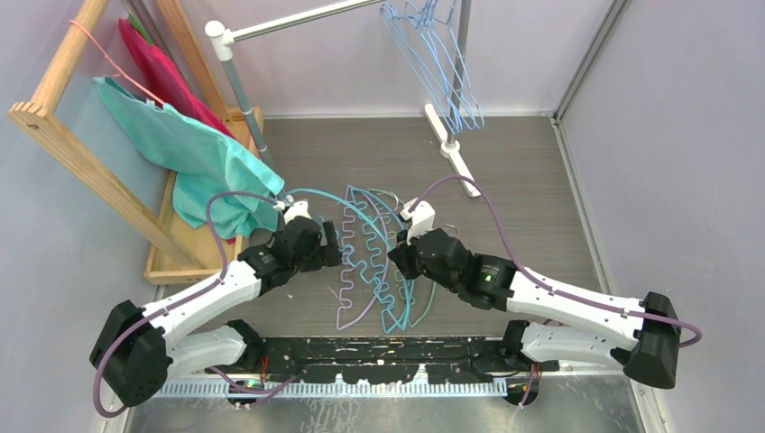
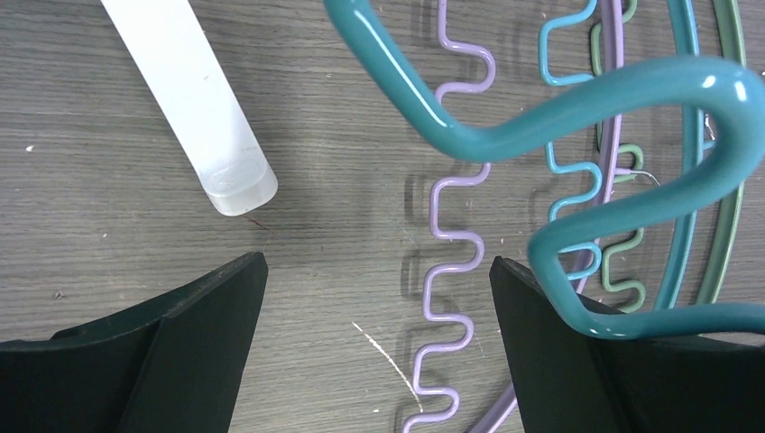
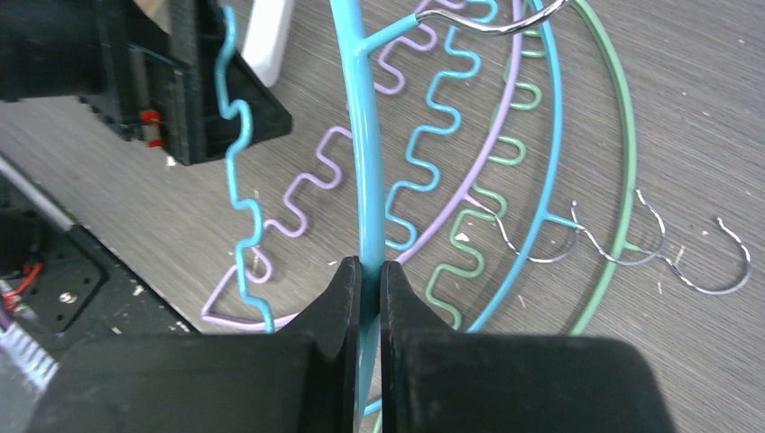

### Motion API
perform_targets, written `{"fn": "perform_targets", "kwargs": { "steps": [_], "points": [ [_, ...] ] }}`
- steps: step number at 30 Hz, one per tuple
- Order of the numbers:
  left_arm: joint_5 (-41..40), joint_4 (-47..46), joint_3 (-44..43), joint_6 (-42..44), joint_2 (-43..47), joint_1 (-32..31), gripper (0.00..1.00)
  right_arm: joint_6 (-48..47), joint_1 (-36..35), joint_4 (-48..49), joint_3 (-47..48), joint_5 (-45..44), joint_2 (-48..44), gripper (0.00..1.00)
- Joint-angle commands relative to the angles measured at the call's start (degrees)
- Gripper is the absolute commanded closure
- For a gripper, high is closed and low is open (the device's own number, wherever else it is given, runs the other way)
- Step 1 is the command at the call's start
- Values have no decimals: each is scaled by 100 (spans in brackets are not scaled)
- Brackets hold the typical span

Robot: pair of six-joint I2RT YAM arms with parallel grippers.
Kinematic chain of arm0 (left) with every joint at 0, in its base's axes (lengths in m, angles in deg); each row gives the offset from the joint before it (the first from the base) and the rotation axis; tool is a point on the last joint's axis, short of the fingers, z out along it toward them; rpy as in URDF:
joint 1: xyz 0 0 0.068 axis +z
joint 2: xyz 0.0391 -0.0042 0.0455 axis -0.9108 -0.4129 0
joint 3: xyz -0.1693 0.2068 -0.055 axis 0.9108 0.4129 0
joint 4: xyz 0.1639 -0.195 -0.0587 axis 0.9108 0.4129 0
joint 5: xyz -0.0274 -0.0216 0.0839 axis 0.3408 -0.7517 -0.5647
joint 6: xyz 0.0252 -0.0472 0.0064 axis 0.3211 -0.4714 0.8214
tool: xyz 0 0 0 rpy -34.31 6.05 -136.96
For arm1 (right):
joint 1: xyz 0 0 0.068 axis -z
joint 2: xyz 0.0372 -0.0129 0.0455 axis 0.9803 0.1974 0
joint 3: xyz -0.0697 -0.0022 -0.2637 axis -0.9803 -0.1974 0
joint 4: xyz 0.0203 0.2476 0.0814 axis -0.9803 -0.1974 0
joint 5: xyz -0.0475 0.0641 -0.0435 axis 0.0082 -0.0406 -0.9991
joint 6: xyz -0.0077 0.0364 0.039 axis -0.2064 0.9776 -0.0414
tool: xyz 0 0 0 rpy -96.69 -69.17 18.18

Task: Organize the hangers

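Several hangers lie piled on the table centre (image 1: 368,266): lavender (image 2: 451,225), green (image 3: 622,153) and light blue (image 3: 541,180). My right gripper (image 3: 371,271) is shut on a light blue hanger's arched bar (image 3: 365,135) and holds it lifted above the pile; it shows in the top view (image 1: 399,260). My left gripper (image 2: 379,298) is open just left of the pile (image 1: 336,248), over the lavender zigzag bar. The light blue hanger's wavy bar (image 2: 577,108) crosses above its right finger (image 2: 541,361). Several more light blue hangers (image 1: 444,68) hang on the rail.
A grey metal rail (image 1: 298,20) with a white foot (image 1: 456,153) stands at the back; a white foot end shows in the left wrist view (image 2: 194,99). A wooden rack (image 1: 81,153) at the left holds a teal cloth (image 1: 194,153), a pink garment (image 1: 167,77) and a pink wire hanger (image 1: 113,63). Walls close both sides.
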State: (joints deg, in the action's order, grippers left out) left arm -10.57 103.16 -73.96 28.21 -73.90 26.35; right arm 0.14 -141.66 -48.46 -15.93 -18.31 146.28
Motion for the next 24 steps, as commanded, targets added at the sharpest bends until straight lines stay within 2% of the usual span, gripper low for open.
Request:
{"fn": "perform_targets", "kwargs": {
  "steps": [1, 4, 8, 12, 19, 24],
  "points": [
    [-86, -386, -201, 48, -50, -19, 2, -94, -120, 1041, 35, 1135, -350, 99],
    [-91, -291, -277, 108, -60, -19, 2, -39, -129, 1021, 32, 911, -393, 99],
    [-39, 51, -447, 245, 79, -12, 2, -93, -133, 763, 58, -470, -455, 99],
    [-21, 577, -683, 421, 334, -19, 2, -310, -129, 708, 141, -1300, -326, 99],
    [56, 1663, -1188, 582, 626, -15, 2, -775, -129, 697, 819, -2004, 406, 99],
    [229, 1798, -1017, 591, 849, -17, 2, -1239, -59, 655, 1643, -2588, 1030, 99]
  ]
}}
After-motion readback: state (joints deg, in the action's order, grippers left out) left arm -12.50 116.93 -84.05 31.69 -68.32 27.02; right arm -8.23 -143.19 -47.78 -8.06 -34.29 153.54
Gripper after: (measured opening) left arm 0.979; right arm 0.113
